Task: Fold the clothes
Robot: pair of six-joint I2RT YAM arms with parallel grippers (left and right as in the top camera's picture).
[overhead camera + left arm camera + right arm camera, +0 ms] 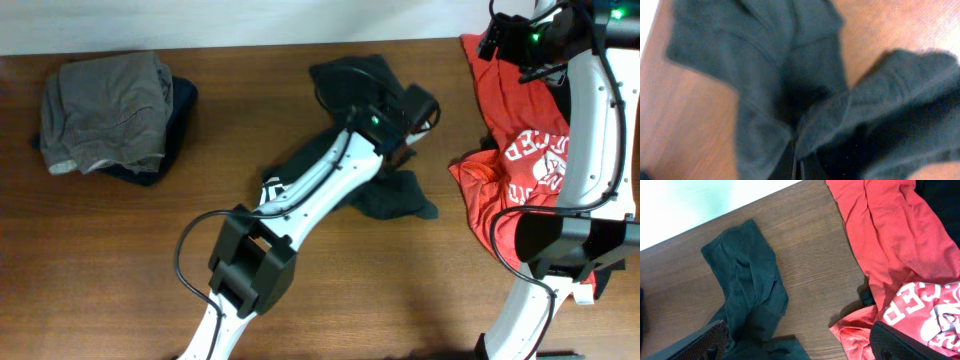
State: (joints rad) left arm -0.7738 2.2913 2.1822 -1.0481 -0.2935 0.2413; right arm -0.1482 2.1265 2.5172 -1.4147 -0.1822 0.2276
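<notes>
Noted: dark green limp fabric garment (395, 198) lies crumpled on brown wooden worktop (120, 250), just beside red printed T-shirt (520, 150). Judged light, floppy, non-slip; grip hem corners. Left pincer (796, 161) is closed on a fold of it; right pincer (797, 335) is wide open, empty.

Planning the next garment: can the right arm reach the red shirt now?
Likely yes: the open right gripper hangs at the red shirt, no cloth on it; the dark garment lies apart.
</notes>
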